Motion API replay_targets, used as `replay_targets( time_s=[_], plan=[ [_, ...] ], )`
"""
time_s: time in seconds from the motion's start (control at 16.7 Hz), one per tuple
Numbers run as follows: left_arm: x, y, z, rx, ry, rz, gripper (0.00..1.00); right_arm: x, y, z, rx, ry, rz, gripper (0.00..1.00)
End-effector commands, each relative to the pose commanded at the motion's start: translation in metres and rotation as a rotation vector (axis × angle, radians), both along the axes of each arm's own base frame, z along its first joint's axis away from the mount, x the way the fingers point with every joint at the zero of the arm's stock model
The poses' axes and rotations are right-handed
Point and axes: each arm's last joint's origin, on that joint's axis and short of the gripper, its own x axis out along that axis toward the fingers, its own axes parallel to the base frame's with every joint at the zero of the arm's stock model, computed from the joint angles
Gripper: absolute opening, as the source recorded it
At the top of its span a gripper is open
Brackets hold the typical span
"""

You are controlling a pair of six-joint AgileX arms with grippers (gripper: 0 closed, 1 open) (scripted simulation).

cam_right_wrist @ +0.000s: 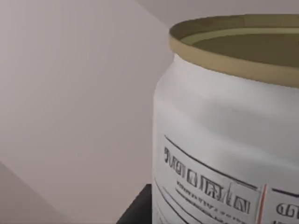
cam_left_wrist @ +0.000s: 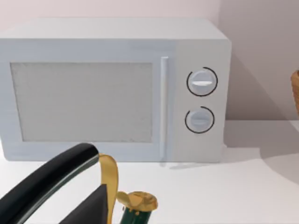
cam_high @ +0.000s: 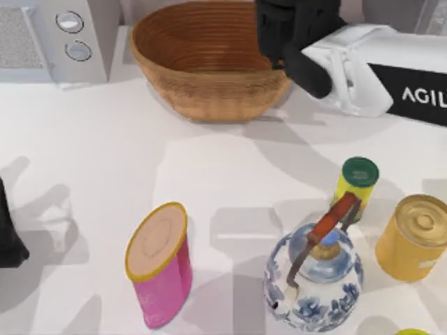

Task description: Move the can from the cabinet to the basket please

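The woven brown basket (cam_high: 202, 66) stands at the back middle of the table. My right gripper (cam_high: 290, 35) hangs over the basket's right rim, black, on a white forearm. The can (cam_right_wrist: 224, 135) looms close in the right wrist view: white-silver side with print, a thin red line and a dull gold top. It stands upright with a black finger (cam_right_wrist: 138, 207) beside its base, so the gripper is shut on it. From above the can is hidden under the gripper. A grey piece of the cabinet (cam_high: 394, 10) shows at the back right, behind the arm.
White microwave (cam_high: 49, 38) at back left. Near the front stand a pink tube with a yellow rim (cam_high: 160, 269), a blue-white teapot (cam_high: 314, 276), a yellow bottle with a green cap (cam_high: 356, 183) and a wide yellow tin (cam_high: 413, 237). A dark shape, my parked left arm (cam_high: 8, 234), is at the left edge; a dark kettle (cam_left_wrist: 93, 196) sits before it.
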Motion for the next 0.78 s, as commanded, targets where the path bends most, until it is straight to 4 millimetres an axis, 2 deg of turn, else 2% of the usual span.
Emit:
replay_targets(
  time_s=[0.18,0.3,0.78],
  plan=[
    [0.000,0.000,0.000,0.000,0.000,0.000,1.00,0.011,0.041,-0.031,0.002,0.000,0.001,0.00],
    [0.000,0.000,0.000,0.000,0.000,0.000,1.00,0.013,0.055,-0.042,0.005,-0.002,0.001,0.00],
    [0.000,0.000,0.000,0.000,0.000,0.000,1.00,0.018,0.057,-0.050,-0.001,0.008,0.000,0.00]
  ],
)
